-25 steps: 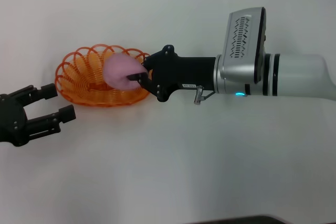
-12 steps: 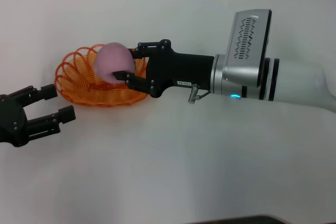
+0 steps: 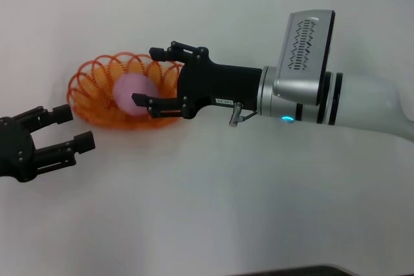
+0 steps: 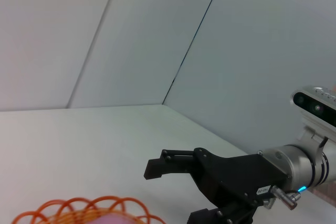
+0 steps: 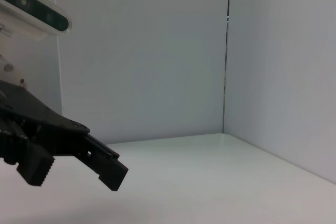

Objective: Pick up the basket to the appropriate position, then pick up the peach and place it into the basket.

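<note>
The orange wire basket [image 3: 90, 105] sits on the white table, left of centre. The pink peach [image 3: 132, 95] lies inside it, free of the fingers. My right gripper [image 3: 145, 75] is open over the basket's right side, one finger over the peach and the other behind it, not touching it. My left gripper [image 3: 76, 126] is open and empty at the table's left edge, just in front of the basket. The left wrist view shows the basket rim [image 4: 84, 208], the top of the peach [image 4: 105, 217] and the right gripper [image 4: 173, 192]. The right wrist view shows the left gripper [image 5: 73, 174].
The white table [image 3: 207, 211] is bare in front of and behind the basket. My right arm [image 3: 304, 95] stretches across the middle from the right. Pale walls stand behind the table in both wrist views.
My right gripper opened and let go of the peach, which dropped from between the fingers into the basket. The basket shifted slightly. The left gripper has not moved.
</note>
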Available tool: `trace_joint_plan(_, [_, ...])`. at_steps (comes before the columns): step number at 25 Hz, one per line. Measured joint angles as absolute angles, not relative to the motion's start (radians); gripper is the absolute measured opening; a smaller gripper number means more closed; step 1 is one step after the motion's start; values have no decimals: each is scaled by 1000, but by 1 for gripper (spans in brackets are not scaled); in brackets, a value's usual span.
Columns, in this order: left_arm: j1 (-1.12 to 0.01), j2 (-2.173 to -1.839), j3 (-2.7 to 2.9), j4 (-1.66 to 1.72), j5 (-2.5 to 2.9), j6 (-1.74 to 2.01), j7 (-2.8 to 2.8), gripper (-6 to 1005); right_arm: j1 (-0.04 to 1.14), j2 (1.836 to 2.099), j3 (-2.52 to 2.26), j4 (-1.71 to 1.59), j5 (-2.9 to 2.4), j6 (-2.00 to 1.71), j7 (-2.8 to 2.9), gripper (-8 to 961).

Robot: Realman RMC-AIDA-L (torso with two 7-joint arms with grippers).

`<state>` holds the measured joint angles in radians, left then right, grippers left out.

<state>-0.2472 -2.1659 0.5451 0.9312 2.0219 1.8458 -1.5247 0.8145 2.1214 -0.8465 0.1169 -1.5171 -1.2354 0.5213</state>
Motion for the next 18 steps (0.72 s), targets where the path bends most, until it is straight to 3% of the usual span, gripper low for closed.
trace_joint_plan(8, [-248,-2166,546,931,2022,1847,-1525,844,814,2121,-841,119,-1516,-1238,530,942])
trace_joint_plan(13, [-248,-2166,545,931,2022,1848,-1525,844,774,2099,-833,59,-1522,-1373,689,943])
trace_joint_plan(18, [-247,-2166,541,937,2022,1849,-1525,844,646,2082,-920,-312,-1641,-1533,1089,944])
